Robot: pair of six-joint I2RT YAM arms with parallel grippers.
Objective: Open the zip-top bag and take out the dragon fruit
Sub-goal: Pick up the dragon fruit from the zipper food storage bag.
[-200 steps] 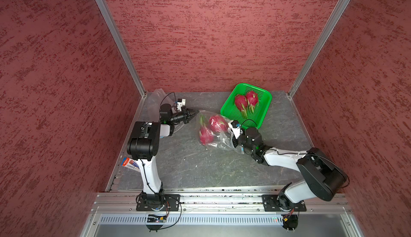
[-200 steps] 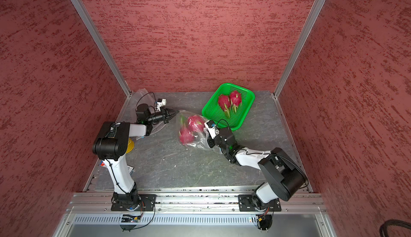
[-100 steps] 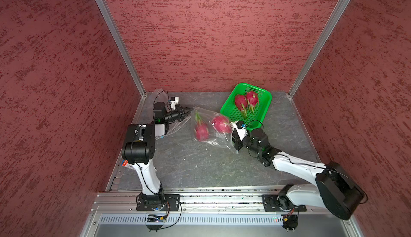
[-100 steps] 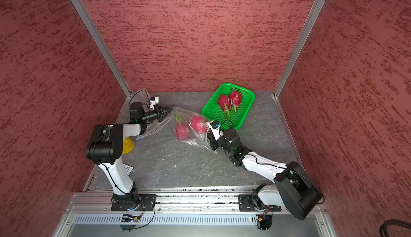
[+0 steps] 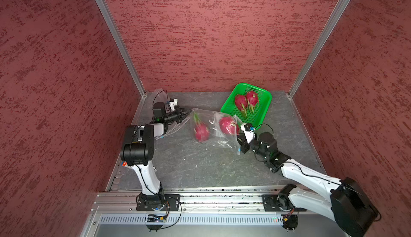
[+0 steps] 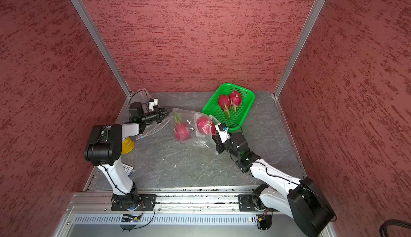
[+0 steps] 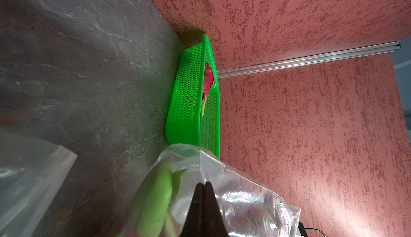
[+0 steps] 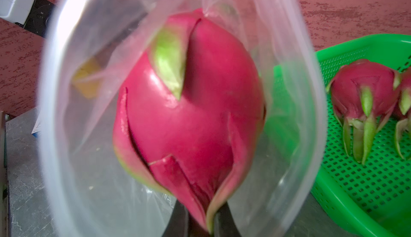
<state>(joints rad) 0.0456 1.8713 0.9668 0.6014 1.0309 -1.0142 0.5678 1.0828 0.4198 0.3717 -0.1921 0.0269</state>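
Observation:
A clear zip-top bag [image 5: 219, 140] lies stretched across the mat between my two grippers. Two dragon fruit show through it in both top views. One [image 5: 201, 131] lies at the bag's closed left end. The other [image 5: 228, 125] [image 8: 191, 113] sits at the open mouth on the right. My left gripper [image 5: 188, 113] [image 7: 204, 183] is shut on the plastic at the bag's far left end. My right gripper [image 5: 238, 135] [image 8: 200, 215] reaches into the mouth, shut on the leafy tip of the nearer dragon fruit.
A green basket [image 5: 264, 110] at the back right holds two more dragon fruit [image 5: 241, 102] [image 5: 252, 98], close beside the bag's mouth. Another clear bag [image 5: 170, 130] lies under my left arm. A yellow object [image 6: 127, 144] sits by the left wall.
My left gripper pulled the bag's end toward the back left while my right gripper drew back to the right. The bag stretched out and the two fruits inside moved apart.

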